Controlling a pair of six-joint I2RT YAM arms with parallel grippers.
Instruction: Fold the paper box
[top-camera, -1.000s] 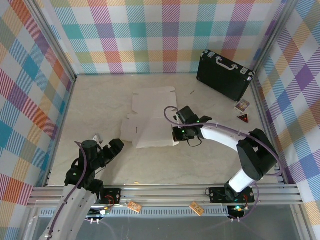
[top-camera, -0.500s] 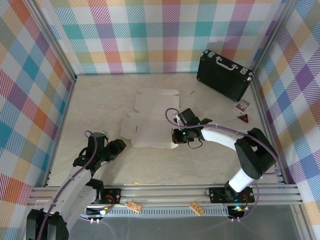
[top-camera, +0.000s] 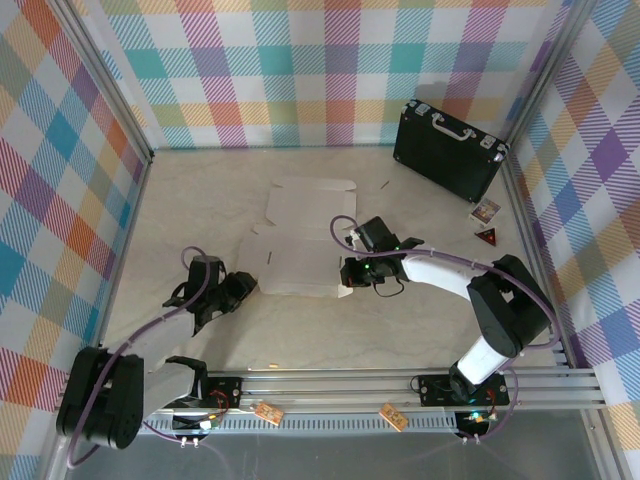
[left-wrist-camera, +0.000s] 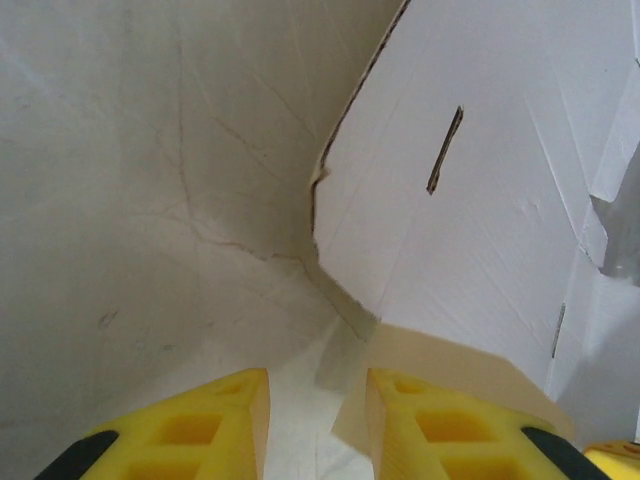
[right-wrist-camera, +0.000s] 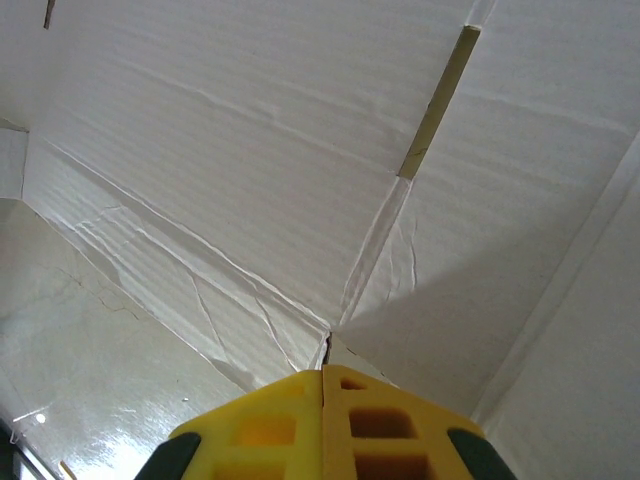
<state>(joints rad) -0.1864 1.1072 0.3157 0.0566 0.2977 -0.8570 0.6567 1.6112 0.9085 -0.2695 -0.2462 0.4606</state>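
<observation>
The paper box (top-camera: 296, 262) lies unfolded on the table, white side up, with its far panel (top-camera: 311, 199) stretching toward the back. My right gripper (top-camera: 347, 277) sits at the box's right near corner, shut on a small flap where creases meet (right-wrist-camera: 323, 372). White cardboard (right-wrist-camera: 250, 150) rises ahead of it. My left gripper (top-camera: 243, 287) is low at the box's left near corner. Its yellow jaws stand narrowly open (left-wrist-camera: 318, 385). A raised tan flap (left-wrist-camera: 450, 365) reaches beside the right finger. A slotted white panel (left-wrist-camera: 480, 200) lies beyond.
A black briefcase (top-camera: 447, 148) stands at the back right by the checked wall. A small card and a small triangle lie near the right wall. The metal frame rail (top-camera: 320, 385) runs along the near edge.
My left arm has reached forward and down to the box's left corner, its jaws narrowing. The right gripper stayed shut, and the box panel it held has barely moved.
</observation>
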